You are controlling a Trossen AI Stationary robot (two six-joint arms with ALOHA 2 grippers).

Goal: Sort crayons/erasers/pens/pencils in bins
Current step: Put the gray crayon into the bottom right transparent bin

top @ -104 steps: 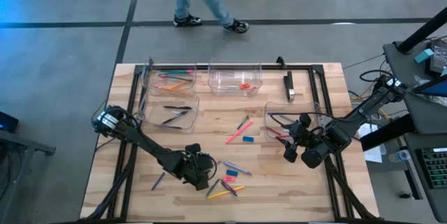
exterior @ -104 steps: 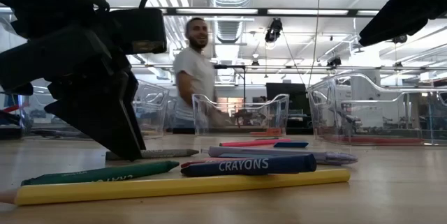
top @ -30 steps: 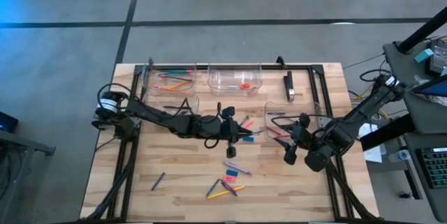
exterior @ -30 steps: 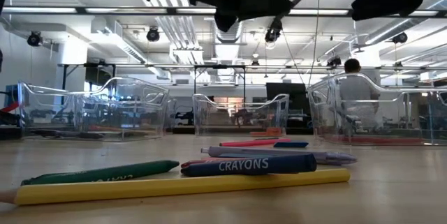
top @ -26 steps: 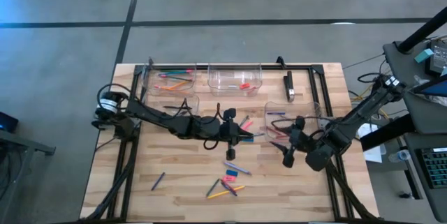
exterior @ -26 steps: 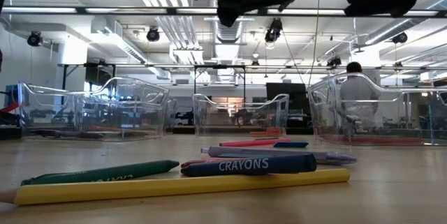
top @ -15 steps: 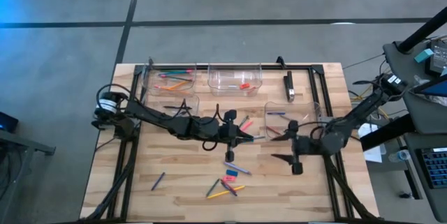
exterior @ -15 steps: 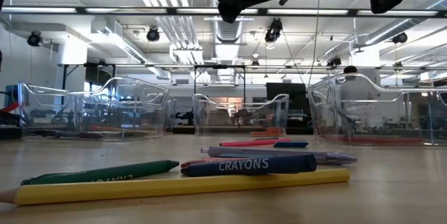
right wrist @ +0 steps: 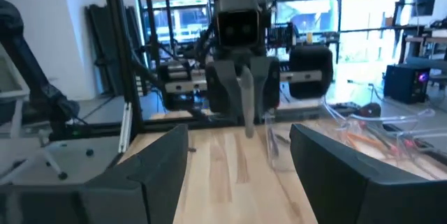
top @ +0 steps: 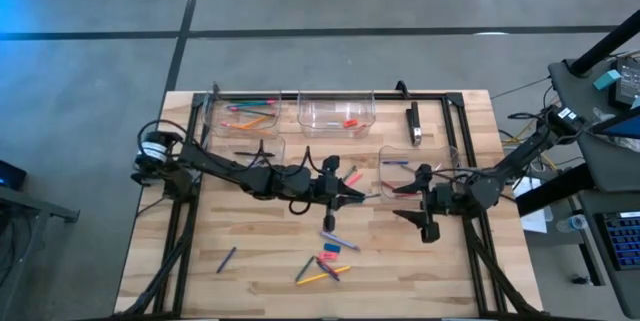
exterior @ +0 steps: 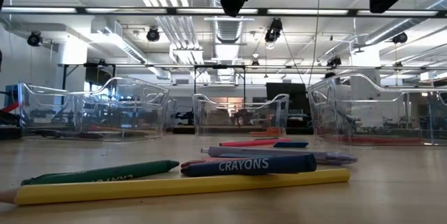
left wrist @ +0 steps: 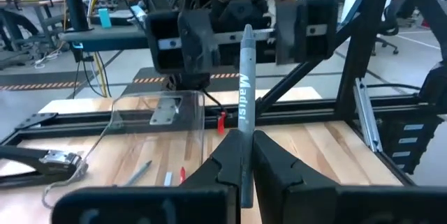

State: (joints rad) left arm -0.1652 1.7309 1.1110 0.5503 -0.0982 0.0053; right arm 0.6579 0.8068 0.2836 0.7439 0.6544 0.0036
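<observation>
high view: 4 bins (top: 336, 111), 2 arms (top: 240, 173)

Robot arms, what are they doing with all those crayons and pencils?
They are sorting them into clear bins. The left gripper is shut on a grey pen and holds it out above the table's middle. The right gripper faces it with fingers open, close by. More crayons wait on the table.

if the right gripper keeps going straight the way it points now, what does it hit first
Most likely the grey pen held out by the left gripper. The right gripper, jaws open, faces it head-on across a short gap over the table. Whether their heights match exactly is unclear.
</observation>
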